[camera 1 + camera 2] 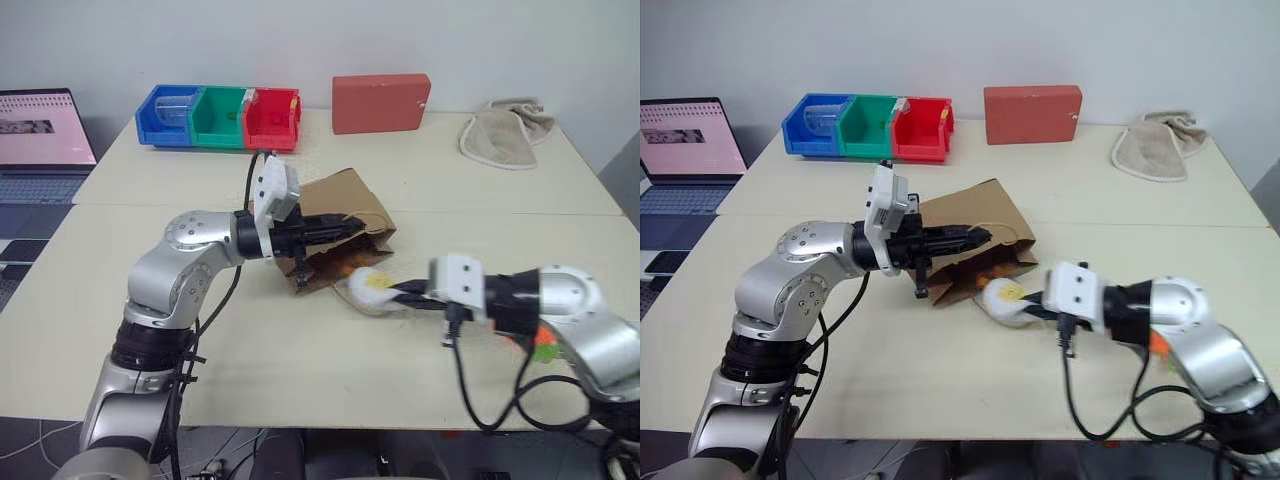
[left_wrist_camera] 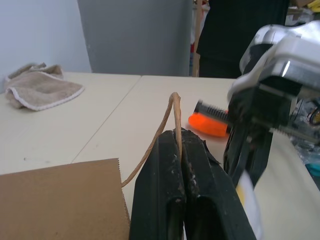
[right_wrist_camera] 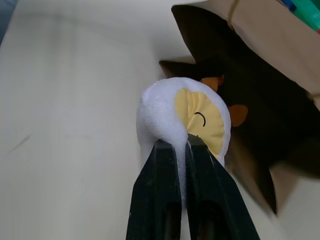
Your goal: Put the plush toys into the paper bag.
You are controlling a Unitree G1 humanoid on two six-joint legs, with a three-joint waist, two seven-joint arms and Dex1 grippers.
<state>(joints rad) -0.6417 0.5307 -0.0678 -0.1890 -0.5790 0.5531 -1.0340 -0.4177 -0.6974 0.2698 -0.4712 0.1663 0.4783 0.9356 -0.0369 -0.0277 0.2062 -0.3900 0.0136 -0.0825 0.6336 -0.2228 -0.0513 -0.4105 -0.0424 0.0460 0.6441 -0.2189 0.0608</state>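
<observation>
Even, diffuse light from overhead is falling on the pale table (image 1: 420, 190), leaving only faint, soft-edged shadows under the arms and beside the paper bag (image 1: 345, 200), with small bright highlights glinting on the metal arm shells. The right gripper (image 1: 400, 297) and the white egg plush toy (image 1: 372, 288) are smearing slightly with motion blur in the head views, while the far bins and red box are reading crisp. In the right wrist view the bag's mouth (image 3: 260, 100) is sinking into deep shadow, and in the left wrist view the near black fingers (image 2: 187, 200) are looming fairly sharp.
</observation>
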